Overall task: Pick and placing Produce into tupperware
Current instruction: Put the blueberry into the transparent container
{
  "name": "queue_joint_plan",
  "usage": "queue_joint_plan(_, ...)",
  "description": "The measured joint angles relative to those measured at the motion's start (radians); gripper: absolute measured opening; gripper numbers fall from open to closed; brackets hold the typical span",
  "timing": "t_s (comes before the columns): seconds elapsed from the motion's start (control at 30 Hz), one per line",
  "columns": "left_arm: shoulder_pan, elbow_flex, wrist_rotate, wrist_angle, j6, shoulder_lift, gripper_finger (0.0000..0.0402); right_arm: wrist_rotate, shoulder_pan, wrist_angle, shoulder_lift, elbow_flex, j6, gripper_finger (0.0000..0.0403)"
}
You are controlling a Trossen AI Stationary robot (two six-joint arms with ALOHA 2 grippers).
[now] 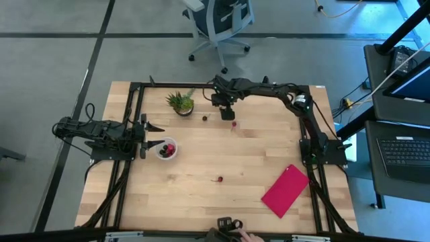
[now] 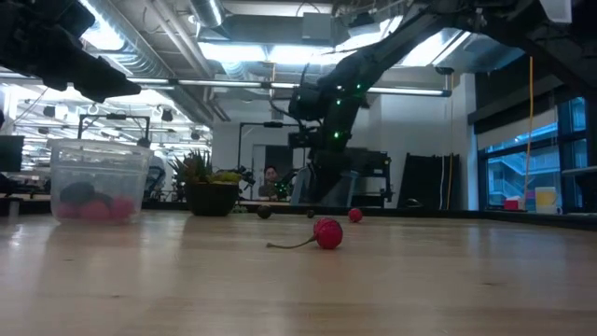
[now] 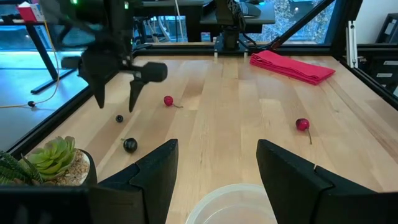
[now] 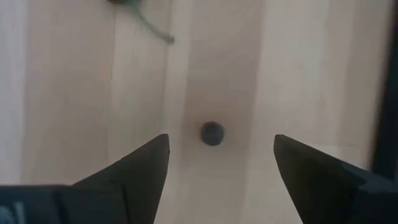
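- Left gripper (image 1: 151, 127), at the table's left edge: fingers spread, holding nothing, parked just beside the tub (image 1: 166, 148). The left wrist view looks down over the tub's rim (image 3: 233, 202).
- Tub: small, round, translucent; several red and dark berries already lie inside it (image 2: 93, 207).
- Potted plant (image 1: 181, 103): stands near the far edge, to the right of the tub; not part of the job.
- 3 small pieces lie loose near the plant: 2 dark berries (image 3: 130, 145), (image 3: 119, 118) and 1 red berry (image 3: 168, 101).
- Right gripper (image 1: 227, 113): reaches in over the far side, pointing down, fingers spread and empty, above a dark berry (image 4: 212, 133) that sits on the wood between them.
- 1 more red berry with a stem (image 1: 220, 179) lies alone mid-table, well apart from both arms.
- Red cloth (image 1: 285, 190): flat, on the table's right side.
- Handling, judged: each berry is tiny, light, round, likely soft-skinned; it will roll at a touch and bruise if squeezed hard.
- Grip, judged: close both fingers across the berry's widest part, low against the wood, with gentle force. The stem looks too thin to pinch reliably.
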Motion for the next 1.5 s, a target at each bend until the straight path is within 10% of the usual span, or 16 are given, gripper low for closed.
queue_joint_plan(0.97,0.0,0.0,0.0,0.0,0.002,0.0,0.0212,-0.084,-0.018,0.012,0.086,0.005,0.033,0.026)
queue_joint_plan(1.5,0.0,0.0,0.0,0.0,0.003,0.0,0.0212,-0.086,-0.023,0.026,0.088,0.002,0.083,0.0171)
